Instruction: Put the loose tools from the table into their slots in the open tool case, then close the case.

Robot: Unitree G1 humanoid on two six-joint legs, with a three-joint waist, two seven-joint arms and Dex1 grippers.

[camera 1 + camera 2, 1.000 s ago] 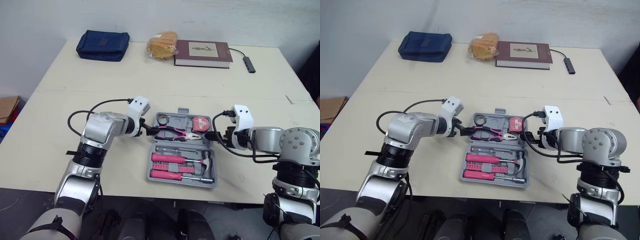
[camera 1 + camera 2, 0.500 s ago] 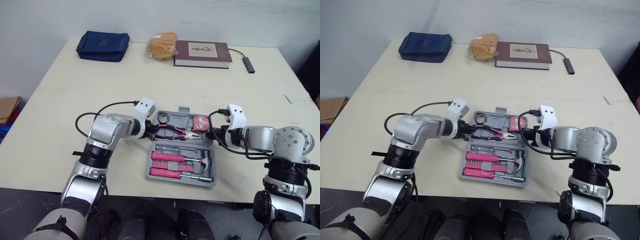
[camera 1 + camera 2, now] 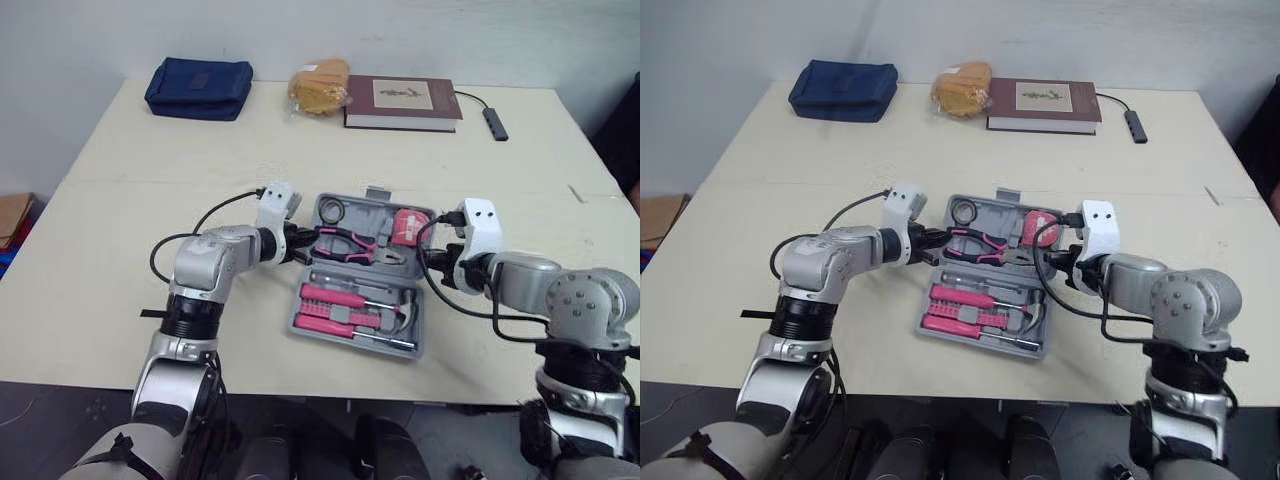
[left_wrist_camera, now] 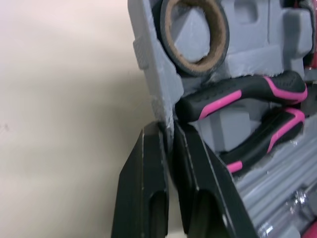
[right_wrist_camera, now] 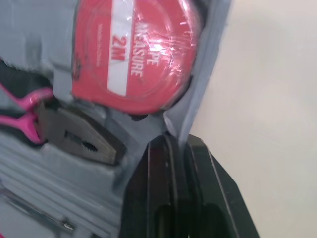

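Wall [image 3: 300, 30]: plain white, at 12 o'clock.
Bench [image 3: 120, 280]: cream, seam across its middle.
Floor [image 3: 50, 410]: dark, at 6 o'clock.

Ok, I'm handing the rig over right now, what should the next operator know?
Left end effector: shut on the tool case, on the left wall of its far half, beside the tape roll.
Right end effector: shut on the right wall, beside the tape measure.
Done: pliers, screwdrivers and hammer sit in their slots.
Left: close the case, which lies open on the table.
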